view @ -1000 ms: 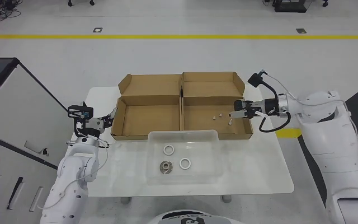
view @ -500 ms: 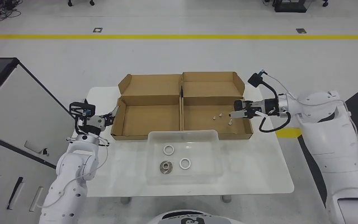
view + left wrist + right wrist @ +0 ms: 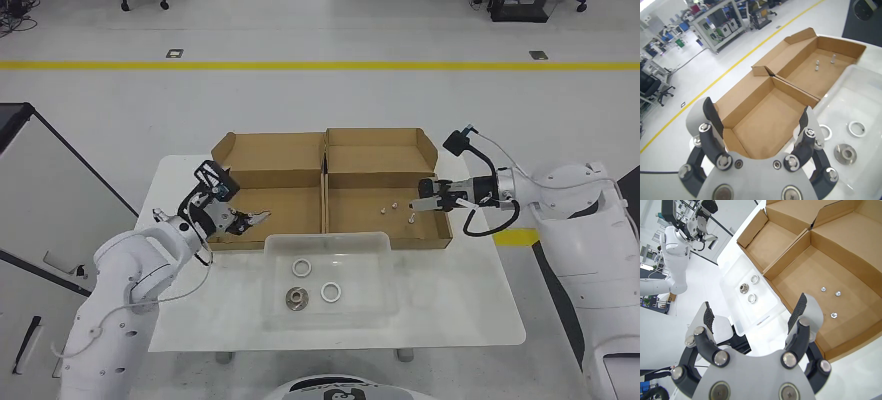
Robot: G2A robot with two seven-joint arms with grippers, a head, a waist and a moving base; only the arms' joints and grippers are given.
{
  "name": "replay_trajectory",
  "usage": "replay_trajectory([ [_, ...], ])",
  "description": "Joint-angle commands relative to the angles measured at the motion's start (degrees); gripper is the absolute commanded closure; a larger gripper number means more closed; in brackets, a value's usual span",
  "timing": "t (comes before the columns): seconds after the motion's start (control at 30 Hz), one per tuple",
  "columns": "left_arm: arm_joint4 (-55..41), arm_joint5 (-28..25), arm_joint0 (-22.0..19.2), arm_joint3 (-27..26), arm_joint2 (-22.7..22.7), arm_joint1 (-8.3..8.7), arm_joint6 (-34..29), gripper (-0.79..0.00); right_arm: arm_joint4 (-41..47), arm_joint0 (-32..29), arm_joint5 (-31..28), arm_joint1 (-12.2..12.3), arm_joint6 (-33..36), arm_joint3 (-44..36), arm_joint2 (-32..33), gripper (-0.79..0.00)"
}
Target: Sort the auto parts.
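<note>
The left hand [image 3: 757, 113] hangs spread wide, holding nothing, over the front wall of the left box [image 3: 768, 123]. Two rings [image 3: 856, 128] and a flanged hub [image 3: 845, 153] lie flat in the clear tray [image 3: 325, 237], just beside and below it. They are far nearer to it than to the right hand [image 3: 415, 205], likewise spread and bare near three bolts [image 3: 837, 293].

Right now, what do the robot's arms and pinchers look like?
The left arm and right arm are white shells. The left gripper and right gripper have grey plates, black links and black ribbed pads. Black cable loops at the right wrist.
</note>
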Motion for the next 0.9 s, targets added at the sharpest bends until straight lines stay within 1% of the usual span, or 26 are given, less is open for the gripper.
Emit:
replay_trajectory([
  [0.0,-1.51,-1.87,-0.86,-1.62,1.78,0.14,-5.76,-0.785,0.01,0.00,0.00,0.00,0.00,0.00,0.00,-0.785],
  [0.23,-7.12,-4.55,-4.43,-4.76,6.76,0.51,-18.45,-0.785,0.01,0.00,0.00,0.00,0.00,0.00,0.00,-0.785],
  [0.27,-7.28,-4.87,-5.10,-4.99,7.54,0.58,-20.38,-0.785,0.01,0.00,0.00,0.00,0.00,0.00,0.00,-0.785],
  [0.33,-11.28,-4.97,-6.27,-4.81,9.59,0.60,-23.57,-0.785,0.01,0.00,0.00,0.00,0.00,0.00,0.00,-0.785],
  [0.37,-11.56,-5.44,-7.38,-4.95,10.37,0.68,-25.76,-0.785,0.01,0.00,0.00,0.00,0.00,0.00,0.00,-0.785],
  [0.47,-15.89,-4.21,-10.08,-3.13,13.46,0.65,-30.49,-0.785,0.01,0.00,0.00,0.00,0.00,0.00,0.00,-0.785],
  [0.5,-16.34,-4.13,-10.88,-2.88,14.19,0.64,-31.33,-0.785,0.01,0.00,0.00,0.00,0.00,0.00,0.00,-0.785],
  [0.6,-19.50,-1.92,-14.04,-0.89,18.62,0.69,-33.55,-0.785,0.01,0.00,0.00,0.00,0.00,0.00,0.00,-0.785],
  [0.87,-26.11,4.30,-21.01,2.29,28.21,1.00,-39.76,-0.785,0.01,0.00,0.00,0.00,0.00,0.00,0.00,-0.785],
])
